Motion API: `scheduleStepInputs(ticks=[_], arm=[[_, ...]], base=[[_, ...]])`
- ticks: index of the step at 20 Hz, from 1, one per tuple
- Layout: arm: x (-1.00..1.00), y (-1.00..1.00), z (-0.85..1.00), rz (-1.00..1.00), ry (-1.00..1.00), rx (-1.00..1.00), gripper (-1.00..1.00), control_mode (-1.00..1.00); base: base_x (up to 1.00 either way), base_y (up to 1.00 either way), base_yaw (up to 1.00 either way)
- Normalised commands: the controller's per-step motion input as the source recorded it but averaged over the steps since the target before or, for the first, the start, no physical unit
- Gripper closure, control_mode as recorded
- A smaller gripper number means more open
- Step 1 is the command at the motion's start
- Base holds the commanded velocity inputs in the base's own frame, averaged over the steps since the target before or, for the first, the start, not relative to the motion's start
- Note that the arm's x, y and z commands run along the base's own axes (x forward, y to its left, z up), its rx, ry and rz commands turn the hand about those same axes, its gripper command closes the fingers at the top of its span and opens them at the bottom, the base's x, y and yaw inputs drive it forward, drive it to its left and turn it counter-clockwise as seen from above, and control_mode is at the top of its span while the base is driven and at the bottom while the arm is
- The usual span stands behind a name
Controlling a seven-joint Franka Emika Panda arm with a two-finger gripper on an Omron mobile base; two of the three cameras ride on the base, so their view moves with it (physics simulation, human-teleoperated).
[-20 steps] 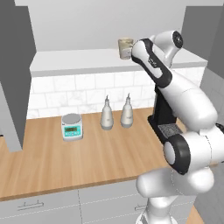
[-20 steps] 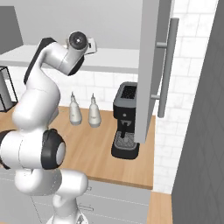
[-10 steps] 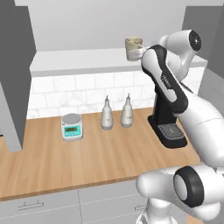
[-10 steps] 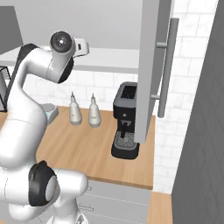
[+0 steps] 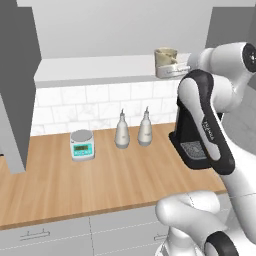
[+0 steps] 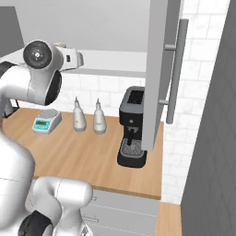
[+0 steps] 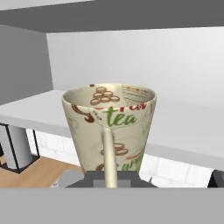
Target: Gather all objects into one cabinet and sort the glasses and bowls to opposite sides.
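Note:
The cream-beige tumbler (image 5: 164, 56) has a tea print and hangs in front of the open wall cabinet, toward its right end. My gripper (image 5: 173, 71) is shut on it from the near right side. In the hand view the tumbler (image 7: 109, 124) stands upright and close, its thin handle facing me, with the shelf floor (image 7: 183, 127) and pale back wall behind it. The bowls are out of view.
On the wooden counter (image 5: 100, 185) stand a small scale (image 5: 82, 145), two grey-white bottles (image 5: 122, 131) (image 5: 145, 129) and a black coffee machine (image 5: 192, 142). An open grey cabinet door (image 6: 159, 69) with a silver bar handle (image 6: 177, 69) juts out on the right.
The arm has drawn back out of the cabinet, carrying the tumbler toward its base and slightly lower. The gripper stays shut on it.

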Motion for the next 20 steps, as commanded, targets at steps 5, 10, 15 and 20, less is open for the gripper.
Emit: scheduleStepInputs(ticks=[5, 10, 15, 20], arm=[[-0.99, -0.16, 0.00, -0.12, 0.00, 0.05, 1.00, -1.00], [-0.82, -0.04, 0.00, -0.11, 0.00, 0.00, 1.00, -1.00], [-0.65, 0.00, 0.00, -0.07, 0.00, 0.00, 1.00, -1.00], [-0.31, -0.05, 0.00, 0.00, 0.00, 0.00, 1.00, -1.00]], base=[[0.00, 0.00, 0.00], [0.00, 0.00, 0.00], [0.00, 0.00, 0.00], [0.00, 0.00, 0.00]])
